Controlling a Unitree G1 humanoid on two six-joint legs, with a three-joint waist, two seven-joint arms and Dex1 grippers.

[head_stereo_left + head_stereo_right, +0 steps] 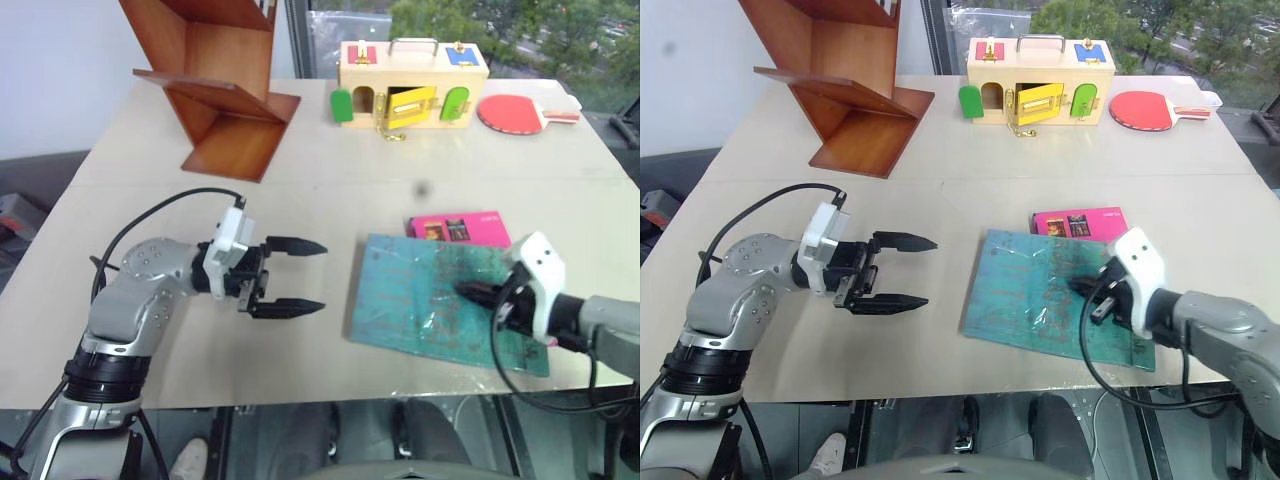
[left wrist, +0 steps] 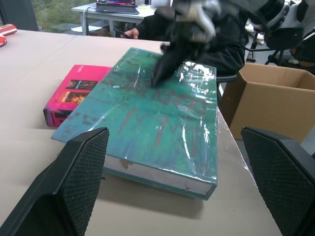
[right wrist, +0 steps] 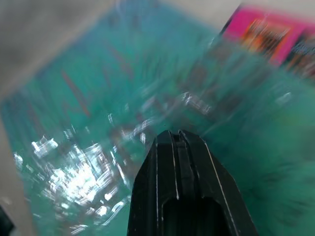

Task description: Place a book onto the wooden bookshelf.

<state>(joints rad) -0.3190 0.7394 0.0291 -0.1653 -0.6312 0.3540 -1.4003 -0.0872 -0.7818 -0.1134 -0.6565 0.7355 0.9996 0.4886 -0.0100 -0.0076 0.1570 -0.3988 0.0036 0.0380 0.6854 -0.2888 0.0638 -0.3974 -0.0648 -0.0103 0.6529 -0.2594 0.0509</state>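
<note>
I'm seeing the teal book [image 1: 440, 300] lying on the pink one, long axis running 10 to 4. My right gripper [image 1: 1080, 285], jaws together, is pressing its cover; my left gripper [image 1: 300, 277], jaws apart, is facing it at 3 o'clock.

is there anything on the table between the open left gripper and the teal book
Nothing visible. The left gripper hangs open, its jaws facing the teal book, with bare table between them. The pink book lies partly under the teal book's far edge, out of the way. The shut right gripper is over the cover.
</note>
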